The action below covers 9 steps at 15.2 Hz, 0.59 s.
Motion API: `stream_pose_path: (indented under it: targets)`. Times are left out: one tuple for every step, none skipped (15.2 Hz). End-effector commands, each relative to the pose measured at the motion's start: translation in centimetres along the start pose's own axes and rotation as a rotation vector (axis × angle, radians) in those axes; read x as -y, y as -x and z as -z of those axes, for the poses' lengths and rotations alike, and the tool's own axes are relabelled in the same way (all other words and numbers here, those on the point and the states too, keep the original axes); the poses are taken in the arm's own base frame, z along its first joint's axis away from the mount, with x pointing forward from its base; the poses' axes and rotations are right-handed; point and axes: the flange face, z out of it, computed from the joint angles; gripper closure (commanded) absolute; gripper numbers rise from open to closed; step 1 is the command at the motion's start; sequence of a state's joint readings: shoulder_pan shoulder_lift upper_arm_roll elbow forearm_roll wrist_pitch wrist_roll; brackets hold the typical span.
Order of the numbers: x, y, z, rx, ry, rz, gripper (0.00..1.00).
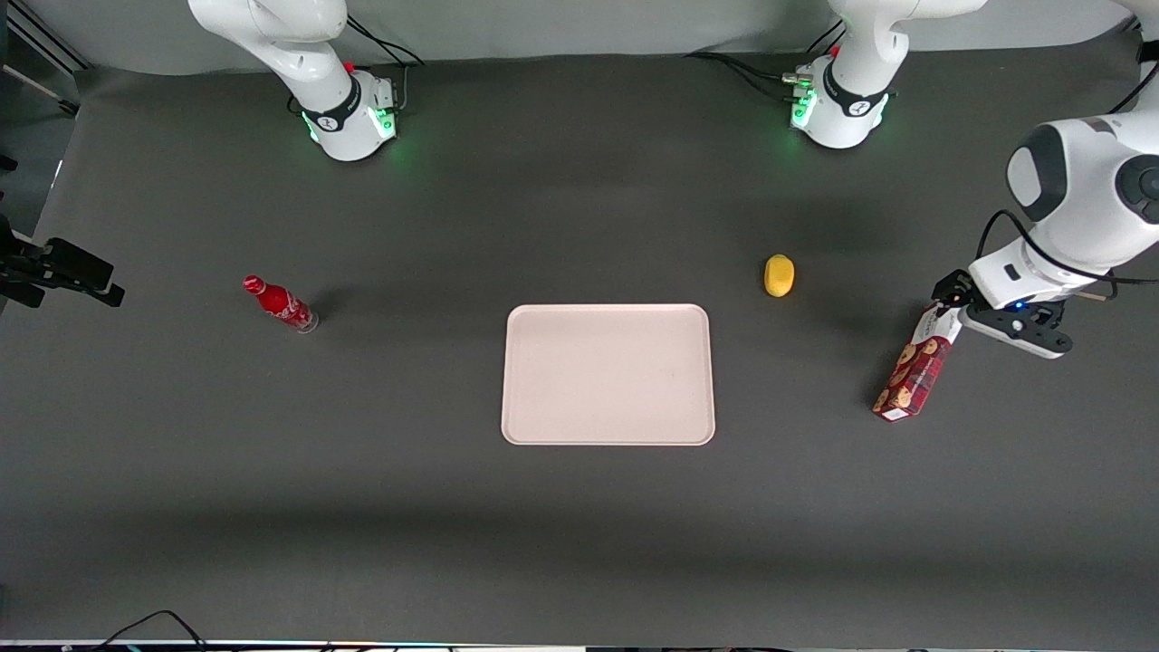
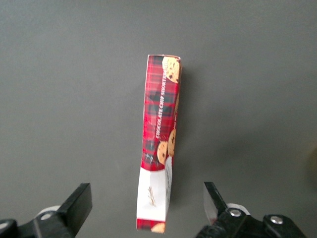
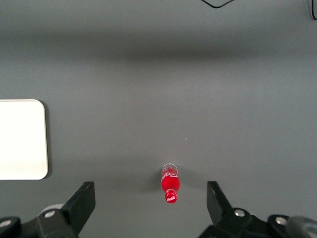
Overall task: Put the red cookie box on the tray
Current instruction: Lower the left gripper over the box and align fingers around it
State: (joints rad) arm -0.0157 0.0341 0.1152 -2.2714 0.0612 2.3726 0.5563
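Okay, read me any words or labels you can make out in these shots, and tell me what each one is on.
"CHOCOLATE CHIP SHORTBREAD", last letters unclear: along the red cookie box, which stands on the table with the hand open well above its white end.
White script on the small red bottle: too small to read.
Tray: no text.

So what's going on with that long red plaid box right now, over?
Left arm's gripper open, well above the white end of the red plaid cardboard cookie box. Box on the table, not lifted. Pale pink rectangular tray bare. Small yellow object off the direct path.
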Motion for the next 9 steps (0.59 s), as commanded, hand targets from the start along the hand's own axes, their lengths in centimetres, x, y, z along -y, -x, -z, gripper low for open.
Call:
stream_pose_path:
  targets:
    - [0.3, -1.1, -3.1, -0.025, -0.025, -0.046, 0.0]
    - [0.4, -1.2, -3.9, -0.023, -0.022, -0.042, 0.0]
    - [0.4, -1.4, -4.7, -0.026, -0.026, -0.043, 0.0]
    - [0.5, -1.5, -5.7, -0.032, -0.031, -0.042, 0.0]
    - [0.6, -1.5, -6.9, -0.036, -0.034, -0.046, 0.0]
    - [0.6, -1.6, -7.6, -0.037, -0.035, -0.047, 0.0]
    - [0.5, -1.5, -8.2, -0.029, -0.031, -0.048, 0.0]
    - [0.5, -1.5, -8.6, -0.024, -0.024, -0.042, 0.0]
    - [0.4, -1.3, -9.2, -0.019, -0.013, -0.03, 0.0]
